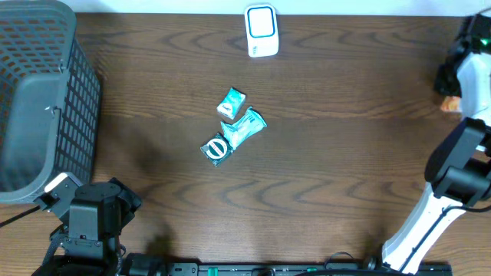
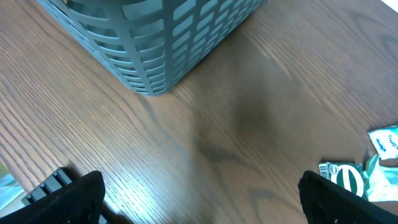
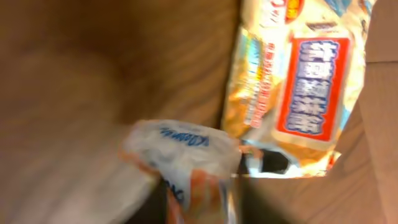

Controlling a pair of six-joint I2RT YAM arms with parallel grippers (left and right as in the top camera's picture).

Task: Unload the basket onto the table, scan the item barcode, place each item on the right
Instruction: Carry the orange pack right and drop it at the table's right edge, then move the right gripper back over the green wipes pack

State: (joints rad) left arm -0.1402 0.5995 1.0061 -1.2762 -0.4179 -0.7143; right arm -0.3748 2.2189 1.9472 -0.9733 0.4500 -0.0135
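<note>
Three small teal-and-white packets lie together mid-table: one at the top, one in the middle and one at the lower left. A white barcode scanner stands at the far edge. My left gripper hangs open and empty over bare wood, with the packets to its right. The right arm is at the table's right edge beside something orange. In the blurred right wrist view a white-and-orange packet sits at my right gripper. Its fingers are too blurred to read.
A grey slatted basket fills the left side, and its corner is close ahead of the left gripper. A larger orange-yellow packet with a red-and-blue label lies beyond the right gripper, against brown cardboard-like walls.
</note>
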